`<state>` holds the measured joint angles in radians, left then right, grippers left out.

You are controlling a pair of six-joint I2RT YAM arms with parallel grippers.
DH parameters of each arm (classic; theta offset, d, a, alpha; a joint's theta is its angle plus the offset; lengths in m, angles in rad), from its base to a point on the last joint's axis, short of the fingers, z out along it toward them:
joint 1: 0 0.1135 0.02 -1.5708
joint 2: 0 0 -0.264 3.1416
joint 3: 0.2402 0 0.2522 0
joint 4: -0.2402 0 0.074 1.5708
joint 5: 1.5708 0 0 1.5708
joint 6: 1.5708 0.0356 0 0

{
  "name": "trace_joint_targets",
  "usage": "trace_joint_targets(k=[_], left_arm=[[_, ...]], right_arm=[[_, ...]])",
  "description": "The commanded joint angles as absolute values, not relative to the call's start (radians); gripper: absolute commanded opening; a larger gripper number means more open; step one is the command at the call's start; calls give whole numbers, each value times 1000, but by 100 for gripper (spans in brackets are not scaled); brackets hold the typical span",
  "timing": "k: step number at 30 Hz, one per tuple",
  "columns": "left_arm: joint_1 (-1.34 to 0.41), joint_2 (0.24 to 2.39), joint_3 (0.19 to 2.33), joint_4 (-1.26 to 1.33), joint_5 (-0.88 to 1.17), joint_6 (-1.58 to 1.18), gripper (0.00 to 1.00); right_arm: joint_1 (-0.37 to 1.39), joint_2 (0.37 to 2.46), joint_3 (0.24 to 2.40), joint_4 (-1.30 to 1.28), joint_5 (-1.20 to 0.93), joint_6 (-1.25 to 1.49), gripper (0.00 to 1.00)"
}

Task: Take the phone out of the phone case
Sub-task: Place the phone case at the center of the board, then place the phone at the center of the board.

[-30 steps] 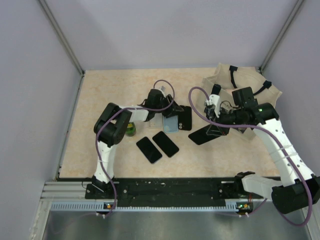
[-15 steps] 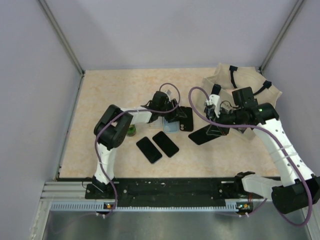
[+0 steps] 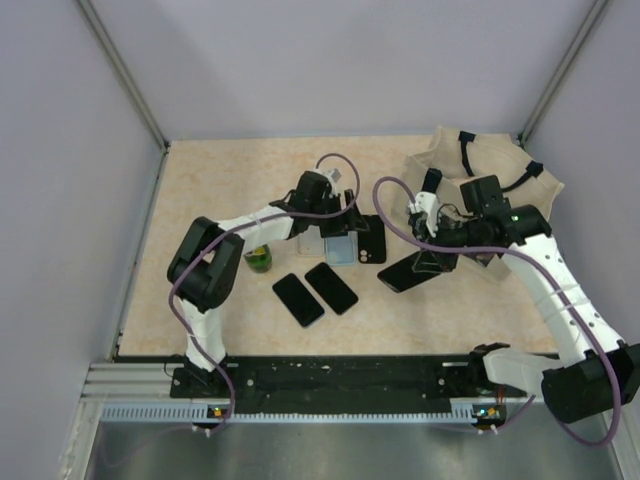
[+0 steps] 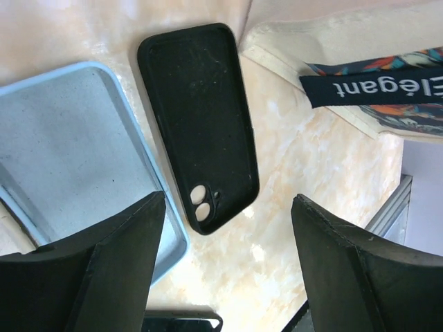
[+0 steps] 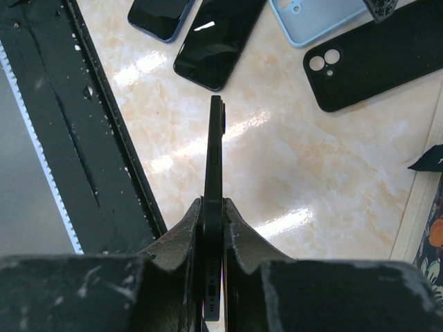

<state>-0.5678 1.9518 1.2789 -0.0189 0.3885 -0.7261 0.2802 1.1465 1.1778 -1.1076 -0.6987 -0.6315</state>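
phones (image 3: 298, 299) three, empty black case (image 3: 372, 238) one

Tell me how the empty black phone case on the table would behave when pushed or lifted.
The black case is an empty thin shell, so it is probably light and would slide easily on the glossy table. Its matte, rubbery-looking surface suggests it may flex if pinched at one edge. Lying flat, it should neither roll nor tip.
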Motion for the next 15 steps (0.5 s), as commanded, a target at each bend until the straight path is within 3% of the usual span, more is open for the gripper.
trace_joint_targets(k=[1, 5, 9, 15], left_arm=[[-561, 1832, 1292, -44, 429, -588, 78], [-555, 1732, 1226, -26, 520, -436, 77], [-555, 1645, 1132, 38, 746, -264, 77], [-592, 1620, 1114, 26, 945, -109, 77]], right_arm=[[271, 1158, 1195, -1072, -729, -660, 0], [270, 1180, 1184, -1054, -742, -666, 0], [273, 1210, 1189, -1045, -758, -673, 0], [334, 1256, 1209, -1032, -773, -675, 0]])
